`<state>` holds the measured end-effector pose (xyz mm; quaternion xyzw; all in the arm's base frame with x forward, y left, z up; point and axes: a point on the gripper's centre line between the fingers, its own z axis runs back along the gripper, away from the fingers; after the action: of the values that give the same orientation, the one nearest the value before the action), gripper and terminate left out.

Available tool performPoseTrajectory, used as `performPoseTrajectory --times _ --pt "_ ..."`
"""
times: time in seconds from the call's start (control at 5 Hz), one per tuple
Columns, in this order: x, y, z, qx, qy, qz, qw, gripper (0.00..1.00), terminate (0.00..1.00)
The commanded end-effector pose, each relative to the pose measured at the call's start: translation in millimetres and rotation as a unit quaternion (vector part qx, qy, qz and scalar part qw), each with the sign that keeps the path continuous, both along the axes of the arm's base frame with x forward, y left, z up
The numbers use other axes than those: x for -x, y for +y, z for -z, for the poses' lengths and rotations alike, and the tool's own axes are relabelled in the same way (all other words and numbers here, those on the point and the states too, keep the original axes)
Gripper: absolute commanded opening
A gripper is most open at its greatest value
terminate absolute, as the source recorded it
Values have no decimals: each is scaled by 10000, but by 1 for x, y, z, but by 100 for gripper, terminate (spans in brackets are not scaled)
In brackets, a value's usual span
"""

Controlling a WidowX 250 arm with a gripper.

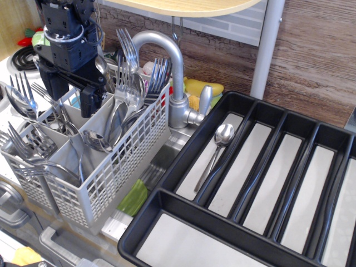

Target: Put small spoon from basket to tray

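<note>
Your gripper (71, 92) hangs inside the basket (119, 167) — grip state hidden; one small spoon (216, 151) lies in the tray (183, 156).

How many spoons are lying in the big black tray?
1. One spoon lies in the tray's leftmost long compartment, bowl toward the faucet. The other compartments that show look empty; the tray runs past the picture's edge.

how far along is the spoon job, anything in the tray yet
One small spoon already lies in the leftmost long slot of the tray; the other slots look bare. The gripper is down over the basket among forks and spoons; whether its jaws hold anything can't be seen. Left: lifting out any next spoon and carrying it over.
</note>
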<state>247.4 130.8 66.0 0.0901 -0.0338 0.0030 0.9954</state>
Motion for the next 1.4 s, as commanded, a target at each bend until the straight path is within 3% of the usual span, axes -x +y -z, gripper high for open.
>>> performPoseTrajectory --times 0.0,0.2,0.4,0.6,0.8,1.0,1.2 --pt "0 0 0 0 0 0 10000 100 0" --pt "-2 2 -6 -548 -43 -872 9947 100 0" --pt "-3 6 -9 -825 -29 -1891 9785 100 0" --pt "-4 7 -8 -971 -145 -2822 9543 100 0" --pt "2 7 1 -1018 -408 -3364 9353 100 0" --pt "13 9 8 -882 -472 -3746 9218 100 0" --pt "24 8 21 -756 -681 -3744 9217 100 0"
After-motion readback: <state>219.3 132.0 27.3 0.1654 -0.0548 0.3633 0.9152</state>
